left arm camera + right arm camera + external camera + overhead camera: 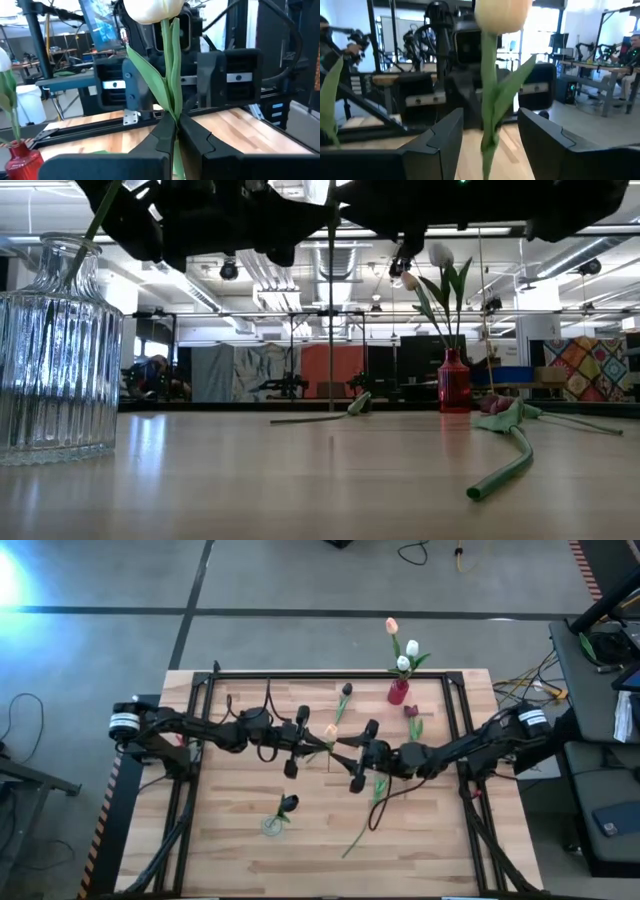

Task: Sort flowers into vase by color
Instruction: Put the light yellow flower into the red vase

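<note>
On the left half of the wooden surface point(240, 790), a clear ribbed glass vase point(273, 826) stands toward the near edge and contains one dark maroon tulip point(288, 803). Above the centre of the surface, the left hand point(312, 743) is clamped on the stem of a peach tulip point(330, 732); the left wrist view shows both fingers point(162, 137) pressed together against that stem just below its leaves. Just beside it to the right, the right hand point(362, 753) has its jaws spread apart, with the same stem standing between the fingers point(445, 135) without contact. A loose dark tulip point(344, 695) lies toward the far edge, and a green stem point(365, 825) lies below the right hand. Further right, another dark tulip point(411, 716) lies flat. At the far edge, a small red vase point(398, 691) contains three pale tulips point(404, 648).
</note>
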Controlling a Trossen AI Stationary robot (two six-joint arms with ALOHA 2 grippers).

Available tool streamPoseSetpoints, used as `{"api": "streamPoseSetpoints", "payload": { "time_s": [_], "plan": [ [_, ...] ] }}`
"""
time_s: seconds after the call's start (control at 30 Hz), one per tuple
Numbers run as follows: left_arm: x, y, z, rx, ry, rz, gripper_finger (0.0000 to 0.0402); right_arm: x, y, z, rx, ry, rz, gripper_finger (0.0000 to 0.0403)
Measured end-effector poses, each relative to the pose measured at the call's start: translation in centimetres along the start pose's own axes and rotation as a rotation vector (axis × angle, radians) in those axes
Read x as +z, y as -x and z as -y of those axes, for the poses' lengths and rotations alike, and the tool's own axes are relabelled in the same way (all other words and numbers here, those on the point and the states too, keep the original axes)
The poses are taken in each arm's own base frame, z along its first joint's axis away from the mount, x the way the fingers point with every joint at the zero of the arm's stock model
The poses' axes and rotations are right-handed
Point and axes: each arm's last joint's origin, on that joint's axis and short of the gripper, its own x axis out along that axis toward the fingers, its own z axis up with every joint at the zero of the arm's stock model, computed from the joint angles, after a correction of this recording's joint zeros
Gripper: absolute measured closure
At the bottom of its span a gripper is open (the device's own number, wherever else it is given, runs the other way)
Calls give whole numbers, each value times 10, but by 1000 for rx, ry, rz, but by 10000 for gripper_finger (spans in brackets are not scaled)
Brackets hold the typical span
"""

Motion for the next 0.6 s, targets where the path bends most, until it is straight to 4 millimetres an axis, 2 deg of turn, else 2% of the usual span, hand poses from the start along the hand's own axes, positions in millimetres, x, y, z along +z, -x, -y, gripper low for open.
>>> {"api": "streamPoseSetpoints", "payload": {
  "time_s": [0.17, 0.3, 0.4, 0.6],
  "plan": [
    [-1, 1, 0, 0, 11, -2, 401, 7, -9, -3, -6, 2, 24, 224],
    [-1, 1, 0, 0, 12, -5, 401, 10, -11, -3, -9, -5, 35, 240],
    [-1, 1, 0, 0, 11, 0, 401, 10, -12, -1, -16, -19, 35, 269],
    [0, 1, 0, 29, 36, 9, 401, 8, -16, 8, 17, -43, 25, 354]
  ]
}}
